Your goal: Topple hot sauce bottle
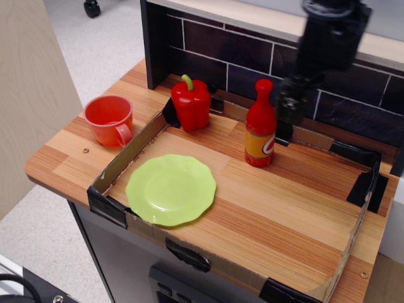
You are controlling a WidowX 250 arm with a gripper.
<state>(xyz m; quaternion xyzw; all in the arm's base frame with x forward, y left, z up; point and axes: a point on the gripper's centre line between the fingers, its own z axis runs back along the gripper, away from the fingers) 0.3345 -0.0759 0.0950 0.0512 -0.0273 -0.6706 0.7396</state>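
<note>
The hot sauce bottle (261, 126) stands upright on the wooden counter inside the cardboard-edged area, red with a red cap and an orange-yellow label. My gripper (287, 112) hangs from the dark arm just right of and slightly behind the bottle, at the height of its neck and shoulder, very close to it. The fingers are dark and blurred, so I cannot tell whether they are open or shut. Nothing shows between them.
A red bell pepper (190, 103) stands left of the bottle. A green plate (171, 189) lies at the front left. An orange cup (110, 119) sits outside the cardboard rim (129, 149). The dark tiled back wall (208, 60) runs close behind.
</note>
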